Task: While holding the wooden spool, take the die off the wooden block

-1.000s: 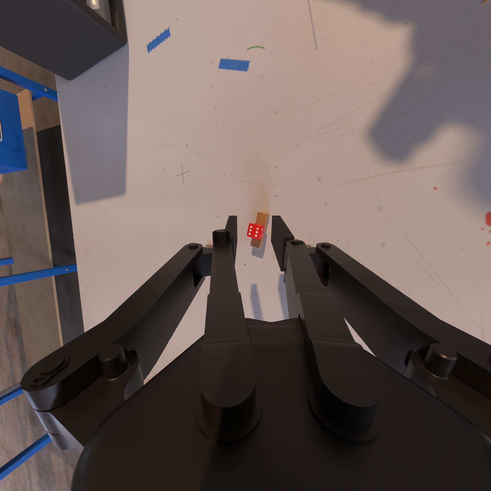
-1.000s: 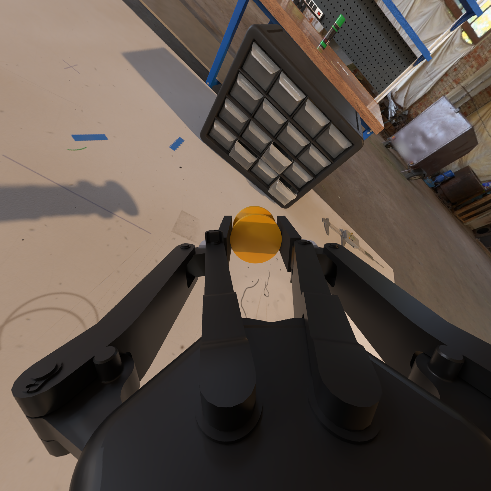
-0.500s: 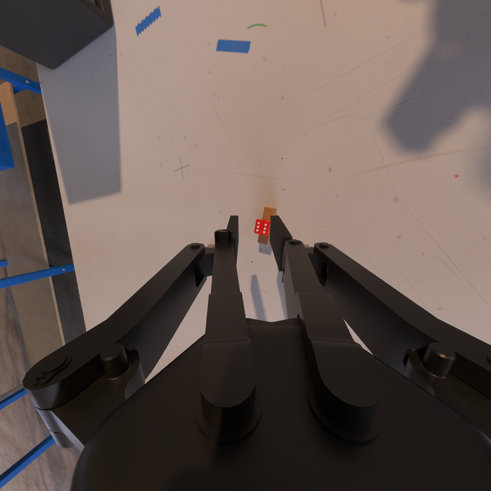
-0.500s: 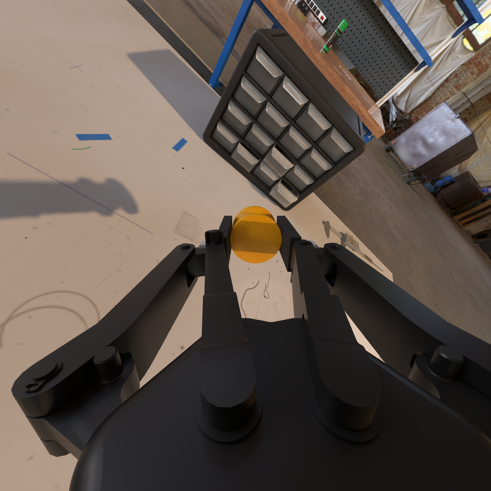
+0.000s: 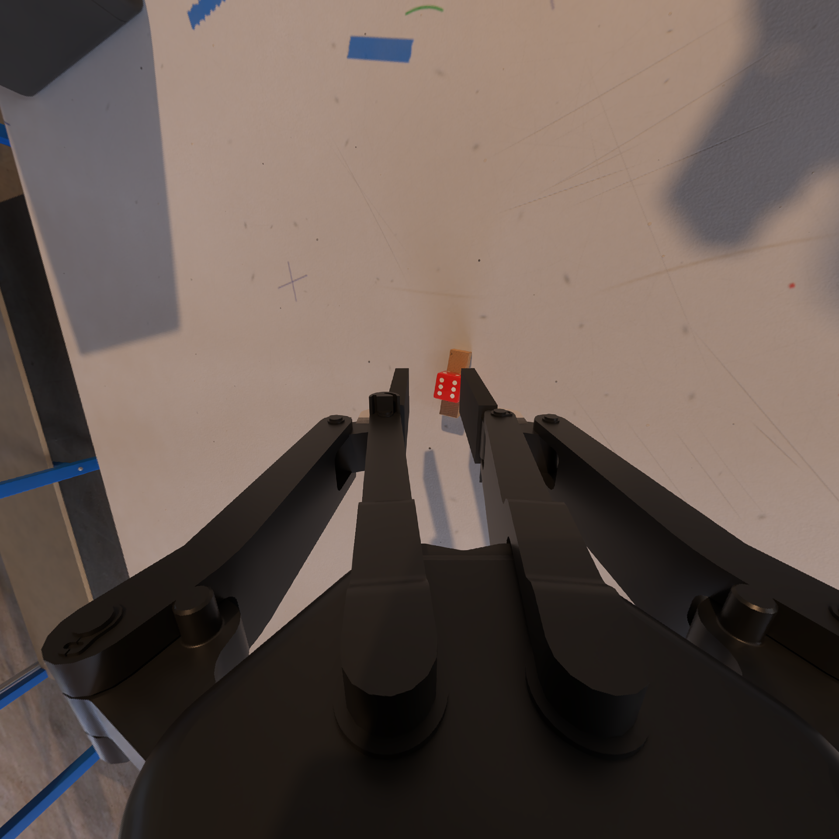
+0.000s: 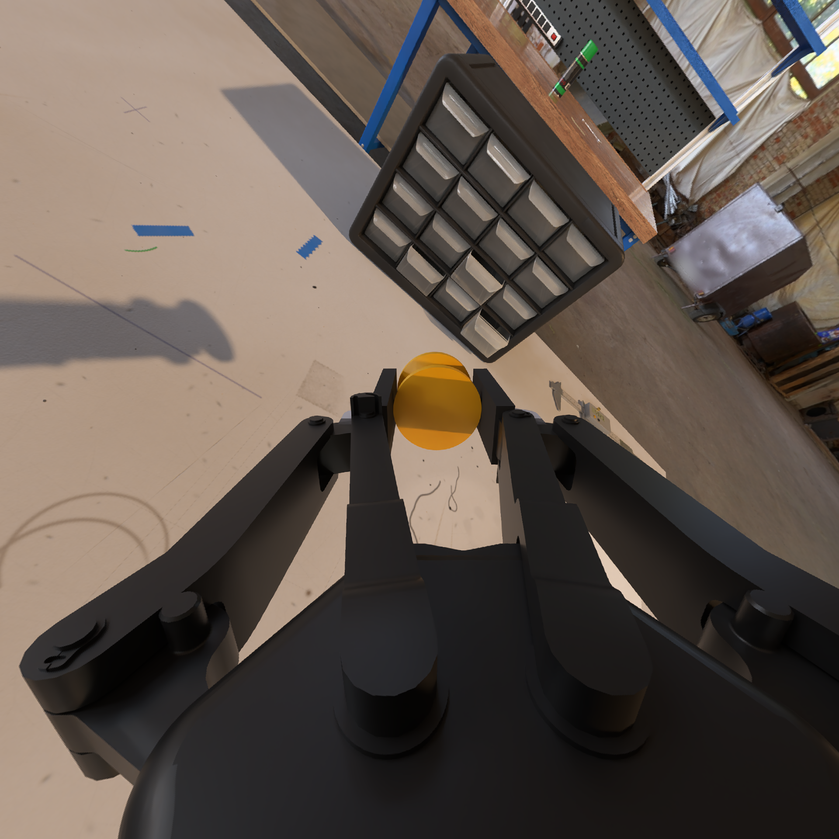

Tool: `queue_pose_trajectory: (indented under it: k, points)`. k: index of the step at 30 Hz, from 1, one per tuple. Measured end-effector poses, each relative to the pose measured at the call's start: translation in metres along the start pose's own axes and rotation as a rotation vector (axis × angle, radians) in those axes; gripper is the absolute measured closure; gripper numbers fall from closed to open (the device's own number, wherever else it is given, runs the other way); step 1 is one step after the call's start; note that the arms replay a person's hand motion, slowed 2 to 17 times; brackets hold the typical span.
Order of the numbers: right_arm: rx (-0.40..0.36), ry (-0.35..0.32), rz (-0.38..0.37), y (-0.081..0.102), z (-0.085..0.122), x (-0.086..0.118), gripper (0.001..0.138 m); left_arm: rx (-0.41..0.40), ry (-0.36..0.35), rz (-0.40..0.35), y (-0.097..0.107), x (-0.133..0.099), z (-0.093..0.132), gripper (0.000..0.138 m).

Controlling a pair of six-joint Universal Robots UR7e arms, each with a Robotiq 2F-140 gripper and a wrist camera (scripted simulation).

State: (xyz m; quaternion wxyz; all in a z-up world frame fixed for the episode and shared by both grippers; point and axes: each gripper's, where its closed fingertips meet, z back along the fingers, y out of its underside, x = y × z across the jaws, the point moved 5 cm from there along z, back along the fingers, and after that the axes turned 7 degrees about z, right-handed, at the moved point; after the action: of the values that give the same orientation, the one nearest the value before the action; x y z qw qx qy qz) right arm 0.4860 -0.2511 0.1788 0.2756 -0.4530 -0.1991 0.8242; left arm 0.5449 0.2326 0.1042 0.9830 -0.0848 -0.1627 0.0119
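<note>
On my left wrist feed, the left end effector (image 5: 434, 386) hangs above the table (image 5: 545, 181) with its fingers spread and nothing between the pads. The red die (image 5: 446, 387) sits on the block (image 5: 457, 363), a narrow wooden piece lying on the table. From this angle the die appears in the gap between the fingertips, close against the right-hand finger (image 5: 472, 395) and farther from the other; I cannot tell whether it touches. The end effector looks raised above the die, since its finger shadows fall on the table nearer the camera. A strip of blue tape (image 5: 380, 49) and a pencilled cross (image 5: 292, 281) lie farther off on the table, and a broad arm shadow covers the upper right.

On my right wrist feed, the right end effector (image 6: 436, 399) pinches the spool (image 6: 436, 406), an orange-yellow piece with round flanges, its near flat face toward the camera, one finger on each side. It is held off the table. Beyond it a dark drawer cabinet (image 6: 486, 213) with clear drawers stands at the table's edge, and a caliper (image 6: 567, 399) lies on the table to the right.
</note>
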Motion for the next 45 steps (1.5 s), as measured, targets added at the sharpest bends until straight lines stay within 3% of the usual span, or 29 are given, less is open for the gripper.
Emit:
queue_pose_trajectory:
  k: [24, 45]
  points:
    - [0.009, -0.005, 0.024, 0.001, 0.001, 0.000, 0.095, 0.128, 0.104, -0.049, 0.005, -0.003, -0.018, 0.109]
    - [0.006, 0.000, 0.018, 0.002, 0.002, -0.002, 0.095, 0.172, 0.117, -0.102, 0.002, -0.003, -0.023, 0.113]
